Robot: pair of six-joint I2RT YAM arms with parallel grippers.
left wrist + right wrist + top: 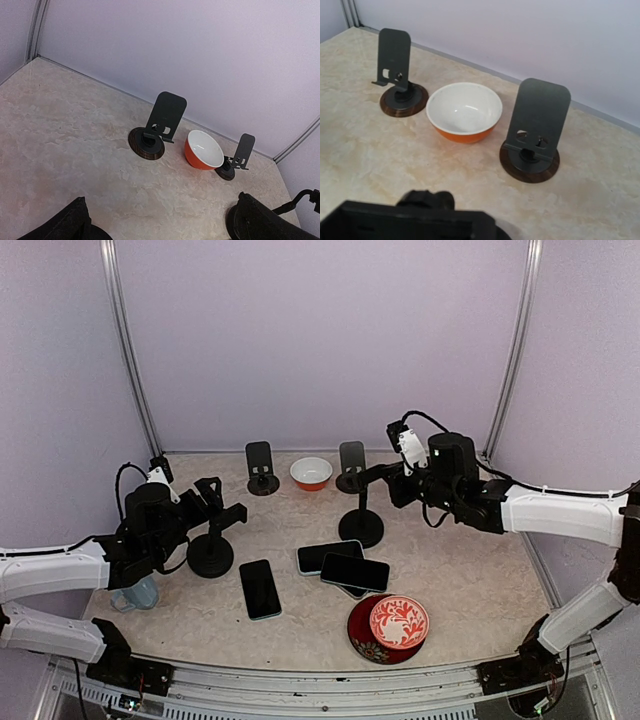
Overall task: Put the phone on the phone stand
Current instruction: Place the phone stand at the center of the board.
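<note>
Counting from above: four stands — back-left stand [261, 468], back-right stand [351, 465], centre stand [361, 527], left stand [210, 558] — and at least three phones flat near the front, a lone phone [260, 589] beside stacked phones [355, 572]. The left gripper [221, 503] gapes by the left stand, and the right gripper [372, 477] is pressed together at the centre stand's top. Left wrist view and right wrist view each show two stands, one orange bowl [204, 149].

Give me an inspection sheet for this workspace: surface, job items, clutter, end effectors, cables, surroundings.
Surface: beige marbled tabletop.
Job's things: left back stand, right back stand, left near stand, right near stand, all empty; single phone and overlapping phones lie flat.
Clutter: orange bowl, red patterned bowl on dark plate, cup under left arm.
End effectors: left end effector open, by left near stand; right end effector shut, by right near stand.
Cables: black loops on both arms.
Surroundings: lilac walls, metal posts.
</note>
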